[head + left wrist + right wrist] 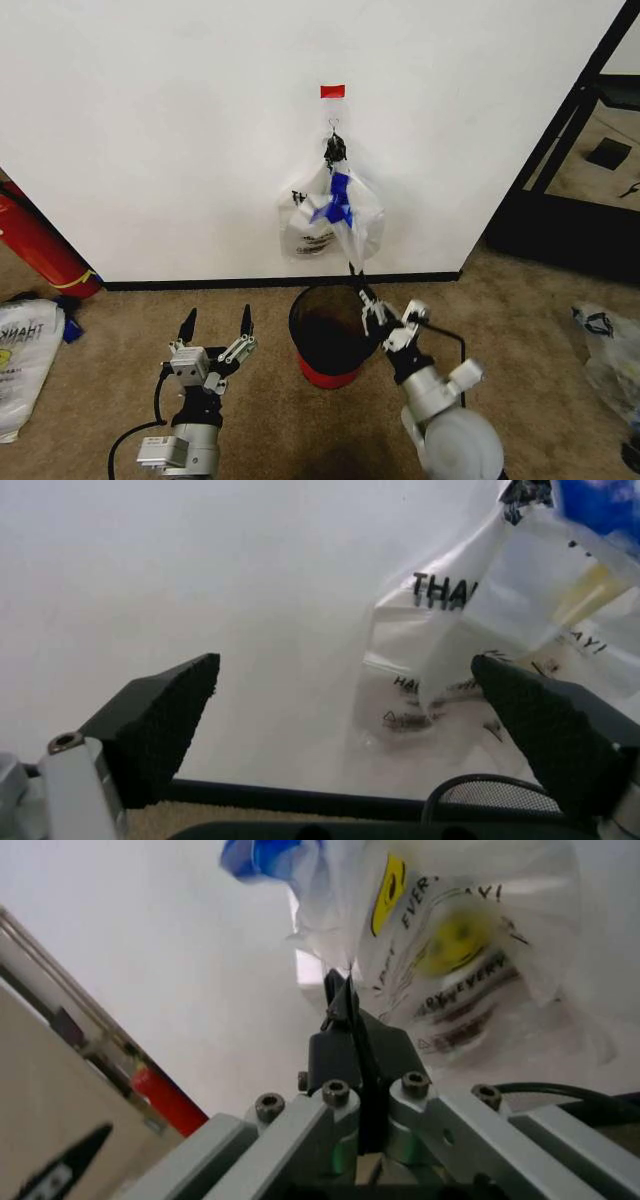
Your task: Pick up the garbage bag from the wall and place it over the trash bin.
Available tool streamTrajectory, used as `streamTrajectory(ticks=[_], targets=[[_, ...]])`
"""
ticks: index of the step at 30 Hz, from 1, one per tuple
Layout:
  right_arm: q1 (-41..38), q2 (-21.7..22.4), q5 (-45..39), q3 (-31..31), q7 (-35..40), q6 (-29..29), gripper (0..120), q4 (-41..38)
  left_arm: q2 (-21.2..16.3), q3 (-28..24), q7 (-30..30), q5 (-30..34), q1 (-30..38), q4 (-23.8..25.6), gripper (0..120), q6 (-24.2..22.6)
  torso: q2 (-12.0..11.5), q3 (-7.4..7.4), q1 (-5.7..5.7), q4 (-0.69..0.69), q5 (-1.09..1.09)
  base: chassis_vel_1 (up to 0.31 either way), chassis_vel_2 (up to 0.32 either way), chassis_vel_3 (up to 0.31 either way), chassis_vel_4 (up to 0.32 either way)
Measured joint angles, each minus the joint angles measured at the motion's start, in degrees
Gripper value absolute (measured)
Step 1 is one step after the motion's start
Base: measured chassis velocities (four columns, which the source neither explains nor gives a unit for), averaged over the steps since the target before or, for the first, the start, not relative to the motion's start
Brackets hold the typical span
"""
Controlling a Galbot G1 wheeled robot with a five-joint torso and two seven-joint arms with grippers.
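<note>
Left gripper [216, 322]: at 7 o'clock in the head view, well above the carpet, fingers spread wide and pointing up toward the wall [150, 150]. It holds nothing. Its wrist view looks between the two black pads [165, 724] at the bag's lower print, so it appears lined up ahead of a reach.

Trash bin [312, 305]: black mesh on a red base, standing at 6 o'clock on the carpet against the baseboard, directly below the bag. This placement likely lets the bag come straight down onto its rim.

Garbage bag [345, 225]: centre of the head view, hung by its gathered handles from the metal hook [333, 124] under the red tape square [333, 91]. A blue piece [335, 203] marks the upper front. The bottom hangs just above the bin.

Right gripper [355, 282]: at 5 o'clock, raised to the bag's lower edge, fingers [343, 1001] pressed together. The bag's thin lower tip is pinched between them.
</note>
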State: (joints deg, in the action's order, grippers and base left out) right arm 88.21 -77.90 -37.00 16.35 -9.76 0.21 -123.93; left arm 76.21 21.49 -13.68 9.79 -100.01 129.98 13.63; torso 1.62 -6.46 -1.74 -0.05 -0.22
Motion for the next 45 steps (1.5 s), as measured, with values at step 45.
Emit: streamTrajectory(ticks=[45], targets=[[19.8, -1.5, 30.5, -1.4, -1.0, 25.9, 0, 4.1, -0.1, -0.5, 0.2, 1.8, 1.8, -1.9, 99, 0.0, 0.0, 0.00, -0.01, -0.01, -0.01, 0.000, 0.000, 0.000, 0.000]])
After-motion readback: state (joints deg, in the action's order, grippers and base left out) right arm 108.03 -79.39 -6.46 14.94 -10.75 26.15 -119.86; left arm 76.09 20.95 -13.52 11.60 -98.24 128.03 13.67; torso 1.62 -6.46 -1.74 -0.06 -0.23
